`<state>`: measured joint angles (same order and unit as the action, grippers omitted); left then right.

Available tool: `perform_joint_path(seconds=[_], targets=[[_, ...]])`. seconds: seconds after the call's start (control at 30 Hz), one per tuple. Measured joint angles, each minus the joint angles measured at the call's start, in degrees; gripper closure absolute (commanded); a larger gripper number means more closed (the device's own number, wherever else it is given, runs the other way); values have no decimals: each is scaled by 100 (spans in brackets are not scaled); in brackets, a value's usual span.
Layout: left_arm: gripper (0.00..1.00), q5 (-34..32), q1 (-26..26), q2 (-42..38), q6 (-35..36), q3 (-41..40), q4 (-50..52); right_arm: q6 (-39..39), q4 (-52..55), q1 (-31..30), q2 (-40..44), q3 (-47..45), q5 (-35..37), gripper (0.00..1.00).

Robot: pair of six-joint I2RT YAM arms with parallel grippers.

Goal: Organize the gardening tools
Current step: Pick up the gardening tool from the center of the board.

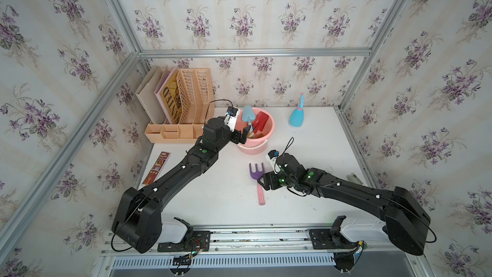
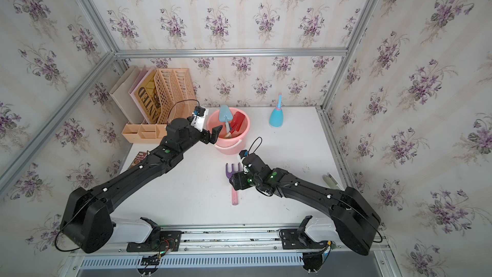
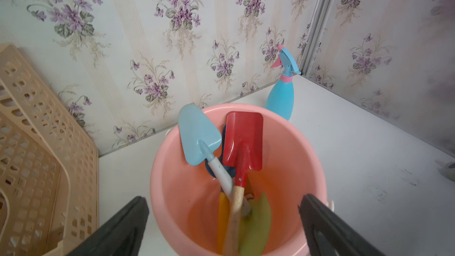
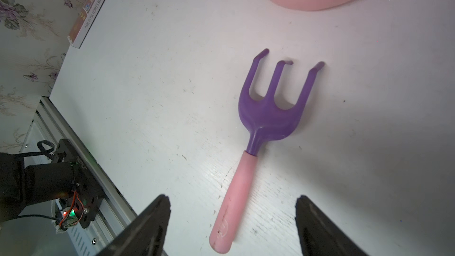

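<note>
The spread, empty left jaws hang over a round pink plastic bucket point(image 3: 295, 158) already holding the light-blue trowel point(image 3: 197, 134), red metal spade point(image 3: 243, 139), lime spade point(image 3: 256, 227) and yellow-handled fork point(image 3: 222, 217). Left to do, I judge: the purple plastic fork with pink handle point(image 4: 268, 109) lies on the white table point(image 4: 172, 94) just under the spread right jaws, and the blue plastic spray bottle point(image 1: 296, 118) stands well apart from both.

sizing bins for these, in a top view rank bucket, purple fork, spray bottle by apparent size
1. bucket
2. fork and bottle, too alike to rank: fork longer, bottle wider
</note>
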<state>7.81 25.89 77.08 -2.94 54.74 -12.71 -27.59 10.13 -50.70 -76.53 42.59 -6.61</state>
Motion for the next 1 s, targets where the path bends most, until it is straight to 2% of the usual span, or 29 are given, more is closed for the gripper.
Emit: perform_joint_path(seconds=[0.2, 0.4, 0.83, 1.0], targets=[[1, 417, -168, -538, -345, -566, 122, -243, 96, -243, -654, 251, 352, 31], [1, 669, -343, -713, -649, -874, 114, -457, 352, -573, -1314, 664, 636, 42], [1, 1014, -592, -944, -922, -1283, 48, -715, 693, -748, -2118, 1145, 1113, 51], [1, 1193, -719, -1036, -1043, -1410, -98, -715, 723, -748, -2308, 1228, 1193, 58]])
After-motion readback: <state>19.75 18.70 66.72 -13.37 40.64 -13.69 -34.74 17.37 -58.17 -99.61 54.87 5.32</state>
